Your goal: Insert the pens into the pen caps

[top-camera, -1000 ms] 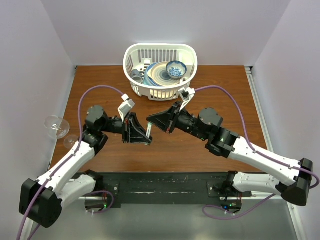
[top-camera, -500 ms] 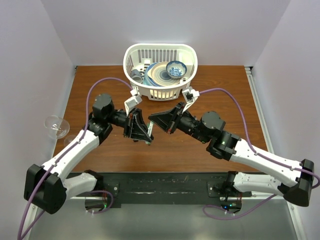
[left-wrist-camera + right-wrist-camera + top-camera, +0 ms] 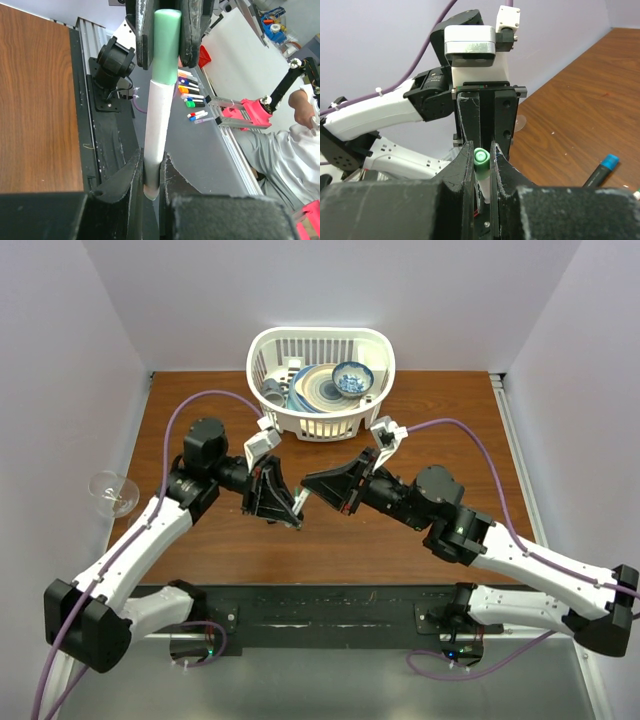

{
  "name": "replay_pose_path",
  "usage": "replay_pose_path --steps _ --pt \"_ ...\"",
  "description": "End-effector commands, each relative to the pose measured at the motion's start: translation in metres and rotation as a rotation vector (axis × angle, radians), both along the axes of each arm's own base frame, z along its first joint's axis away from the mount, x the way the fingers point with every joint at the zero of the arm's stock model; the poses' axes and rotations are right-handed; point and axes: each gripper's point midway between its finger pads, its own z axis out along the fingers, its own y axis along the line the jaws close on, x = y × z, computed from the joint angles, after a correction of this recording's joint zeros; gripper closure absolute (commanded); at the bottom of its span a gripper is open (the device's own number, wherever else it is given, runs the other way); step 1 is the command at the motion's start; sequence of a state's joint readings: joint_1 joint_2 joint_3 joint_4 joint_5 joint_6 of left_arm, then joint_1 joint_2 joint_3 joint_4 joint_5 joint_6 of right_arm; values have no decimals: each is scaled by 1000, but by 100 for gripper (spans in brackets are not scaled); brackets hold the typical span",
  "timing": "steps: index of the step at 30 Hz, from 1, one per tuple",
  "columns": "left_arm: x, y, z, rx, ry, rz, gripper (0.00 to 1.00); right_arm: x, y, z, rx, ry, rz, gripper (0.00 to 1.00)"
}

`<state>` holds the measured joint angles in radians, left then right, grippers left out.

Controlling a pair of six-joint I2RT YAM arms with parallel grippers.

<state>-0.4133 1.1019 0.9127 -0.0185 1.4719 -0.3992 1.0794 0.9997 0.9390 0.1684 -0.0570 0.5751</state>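
Note:
In the left wrist view my left gripper (image 3: 152, 172) is shut on the lower end of a white pen (image 3: 157, 125). The pen runs straight up into a green pen cap (image 3: 166, 45). The right gripper's fingers (image 3: 142, 35) clamp that cap from both sides. In the right wrist view my right gripper (image 3: 481, 160) is shut on the green cap (image 3: 481, 157), seen end-on, with the left gripper facing it. In the top view the left gripper (image 3: 283, 502) and right gripper (image 3: 318, 488) meet tip to tip above the table, the pen (image 3: 300, 502) between them. The second pen and cap lie on the wood in the right wrist view.
A white basket (image 3: 262, 360) holding dishes stands at the back of the table. A clear glass (image 3: 112, 490) lies at the left edge. A dark marker with a blue cap (image 3: 601, 169) lies on the wood near the right gripper.
Both arms shifted slightly. The left arm's elbow rose and its gripper turned toward the right gripper. The two grippers stay tip to tip with the pen between them.

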Motion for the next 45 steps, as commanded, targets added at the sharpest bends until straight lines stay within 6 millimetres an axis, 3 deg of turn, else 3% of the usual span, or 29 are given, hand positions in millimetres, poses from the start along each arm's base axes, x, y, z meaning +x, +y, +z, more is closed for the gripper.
replay_pose_path --steps 1,4,8,12,13,18,26,30,35,36,38,41,45 --pt "85 -4 49 -78 -250 451 100 -174 -15 -166 -558 485 682 100" --pt "88 -5 44 -70 -236 472 100 -189 6 -166 -558 477 717 100" --pt "89 -3 41 -41 -253 474 100 -198 10 -180 -581 512 710 100" --pt "92 -2 48 4 -246 475 100 -192 -7 -197 -719 483 637 100" --pt "92 -1 43 26 -218 473 100 -184 -20 -200 -785 453 585 100" --pt "85 -2 31 20 -177 460 100 -180 -35 -189 -816 384 579 100" --pt "69 -5 43 -32 -155 366 100 -206 -25 -196 -758 395 693 100" --pt "60 -5 49 -68 -110 332 100 -196 -40 -220 -886 280 605 100" --pt "64 -3 58 -38 -132 394 100 -197 -39 -229 -899 316 565 100" --pt "66 -2 43 42 -63 426 100 -196 -39 -222 -902 317 550 100" --pt "72 0 46 61 -101 467 100 -193 -34 -215 -868 357 490 100" --pt "73 1 46 50 -100 497 100 -205 -4 -200 -762 406 517 100" --pt "81 4 42 82 -118 549 100 -222 12 -206 -812 415 533 100"
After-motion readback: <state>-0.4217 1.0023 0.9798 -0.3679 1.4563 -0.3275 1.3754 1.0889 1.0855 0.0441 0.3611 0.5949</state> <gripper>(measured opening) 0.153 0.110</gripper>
